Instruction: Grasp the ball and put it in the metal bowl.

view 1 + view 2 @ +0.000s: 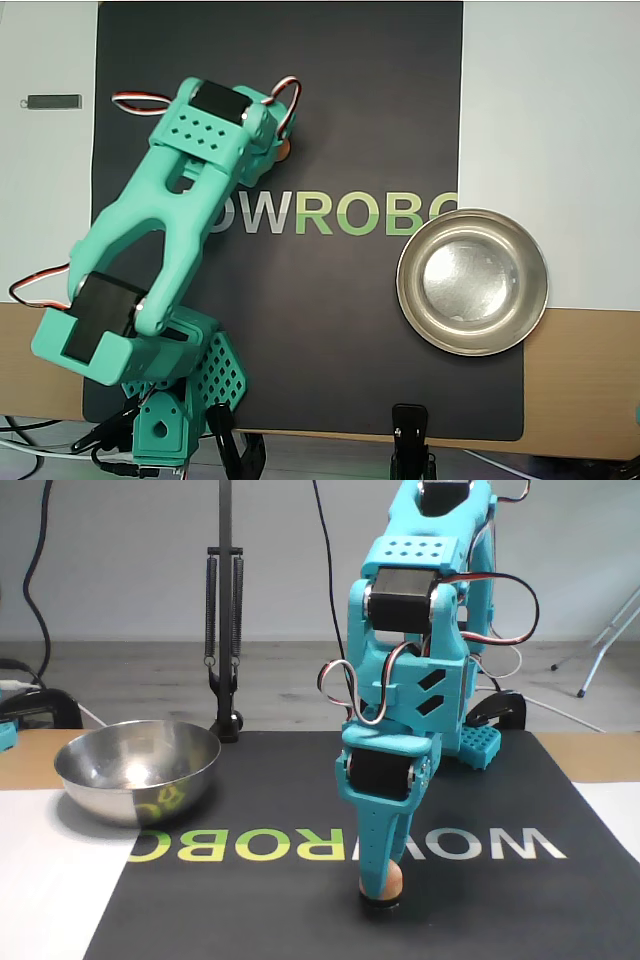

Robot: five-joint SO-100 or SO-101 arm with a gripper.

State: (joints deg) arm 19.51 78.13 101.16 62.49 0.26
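Orange ball (392, 882) low at open end effector (380, 892) on black mat (330, 330); we note metal bowl (472, 282) at its four o'clock overhead.

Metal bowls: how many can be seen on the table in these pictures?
1. The metal bowl sits at the right edge of the black mat in the overhead view, at the left in the fixed view. It looks empty. The arm could hide small things, not a bowl.

Teal printed arm (415, 650), black servos, red-white-black looped cables (350, 685)
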